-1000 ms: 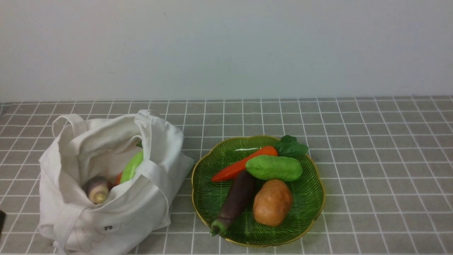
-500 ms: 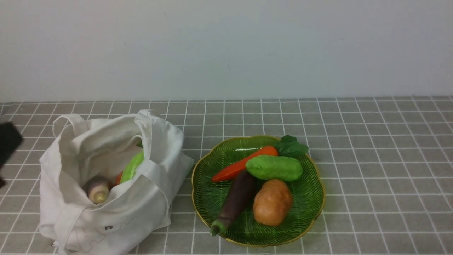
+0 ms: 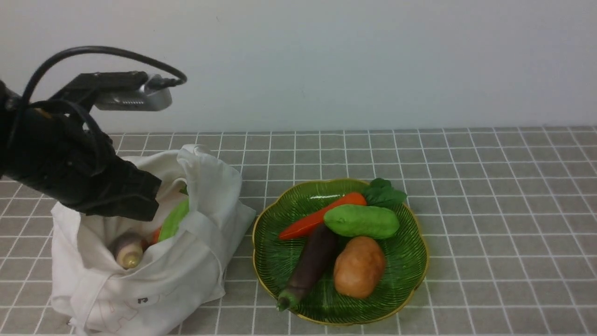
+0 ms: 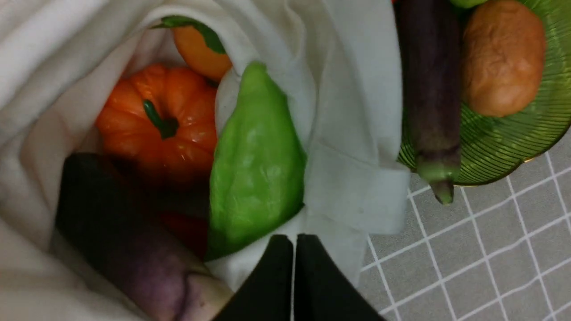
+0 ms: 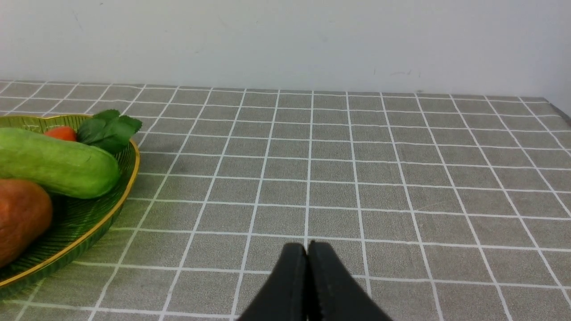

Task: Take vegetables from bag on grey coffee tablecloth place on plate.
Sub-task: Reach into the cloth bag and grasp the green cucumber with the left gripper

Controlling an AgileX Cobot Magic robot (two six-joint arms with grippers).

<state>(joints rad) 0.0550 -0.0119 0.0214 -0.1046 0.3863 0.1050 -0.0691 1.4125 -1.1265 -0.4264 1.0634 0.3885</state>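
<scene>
The left end effector (image 4: 293, 240) hangs over the mouth of the white cloth bag (image 3: 163, 284), with the vegetables in the bag beneath it. In the left wrist view its two fingers meet, closed, with nothing between them. I cannot tell whether it touches the cloth.

Inside the bag, near those fingertips, lie a green gourd (image 4: 258, 165) and a purple-and-cream vegetable (image 4: 134, 249). Beside the gourd sits an orange pumpkin (image 4: 165, 120) with a dark green stem, and next to that another orange vegetable (image 4: 200, 51), partly covered by the bag's cloth.

Just to the right of the bag, the green plate (image 3: 401, 280) stands on the grey gridded tablecloth (image 3: 494, 224) covering the counter. It holds a carrot (image 3: 322, 217) with leaves, a green ridged vegetable (image 3: 361, 221), a dark eggplant (image 3: 310, 263) whose stem end reaches over the rim, and a brown potato (image 3: 359, 267).

The right end effector (image 5: 308, 247) is also closed and empty, near the tablecloth and to the right of the plate.

Half a second ago only a dark edge of the left arm showed in the front view; now the arm reaches over the bag. The plate and its load have stayed put.
</scene>
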